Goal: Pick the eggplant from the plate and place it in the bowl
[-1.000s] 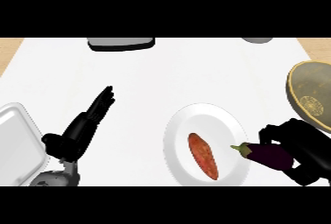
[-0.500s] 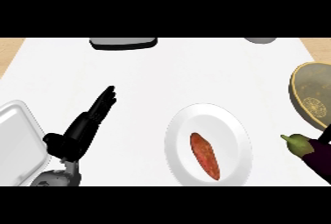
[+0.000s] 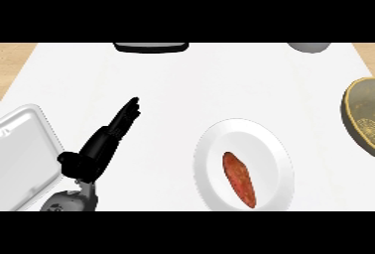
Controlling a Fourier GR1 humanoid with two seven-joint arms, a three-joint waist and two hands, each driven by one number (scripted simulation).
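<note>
A white plate (image 3: 212, 163) lies right of centre on the counter and holds only a reddish-orange oblong food piece (image 3: 239, 177). The bowl (image 3: 360, 115), olive-brown with a speckled inside, is cut by the right edge. No eggplant shows anywhere in the head view. My left hand (image 3: 106, 140) rests at the lower left, fingers straight and pointing up and to the right, holding nothing. My right hand is outside the picture.
A white tray (image 3: 22, 149) sits at the left edge beside my left forearm. A dark, flat object (image 3: 150, 47) lies at the far edge, and a grey round thing (image 3: 307, 46) at the far right.
My right hand, shut on the eggplant, moved right from beside the plate and left the view with it. The view has shifted slightly left. The left hand has stayed put.
</note>
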